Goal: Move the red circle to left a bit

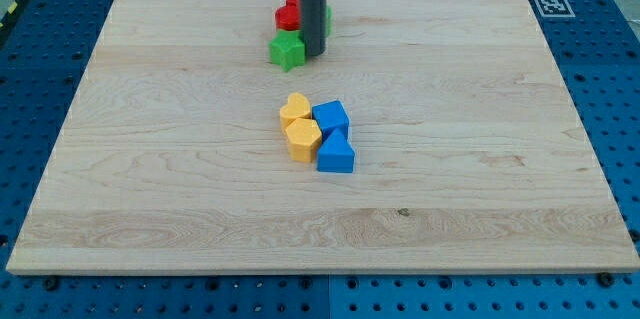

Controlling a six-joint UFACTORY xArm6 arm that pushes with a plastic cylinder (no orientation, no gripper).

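Observation:
A red block (288,14), partly hidden by the rod so its shape is unclear, lies near the view's top centre of the wooden board (150,159). A green star block (286,50) sits just below it. Another green block (327,19) peeks out to the right of the rod. My tip (313,54) rests on the board right beside the green star's right side, just below the red block. The rod covers part of this cluster.
In the board's middle sits a tight group: a yellow heart block (294,108), a yellow hexagon block (302,139), a blue block (330,117) and a blue triangle block (336,153). A printed marker tag (550,5) sits at the board's top right corner.

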